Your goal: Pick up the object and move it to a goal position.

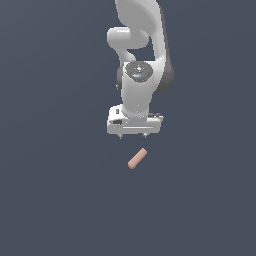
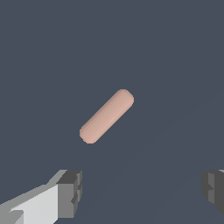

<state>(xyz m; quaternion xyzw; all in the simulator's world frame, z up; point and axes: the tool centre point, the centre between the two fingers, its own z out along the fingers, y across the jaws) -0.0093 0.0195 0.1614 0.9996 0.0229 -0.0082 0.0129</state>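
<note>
Lying diagonally on the flat dark surface (image 1: 50,200), the salmon-pink object (image 1: 137,158) is resting apart from the arm, just in front of the white gripper (image 1: 133,136) in the exterior view. The gripper is hanging with its jaws spread wide and holding nothing; in the wrist view its dark fingertips (image 2: 70,192) are flanking empty space, clear of the object.

White arm (image 1: 142,60) reaches down; hand (image 1: 133,136) hovers near tilted salmon-pink cylinder (image 1: 137,158), not touching.
</note>
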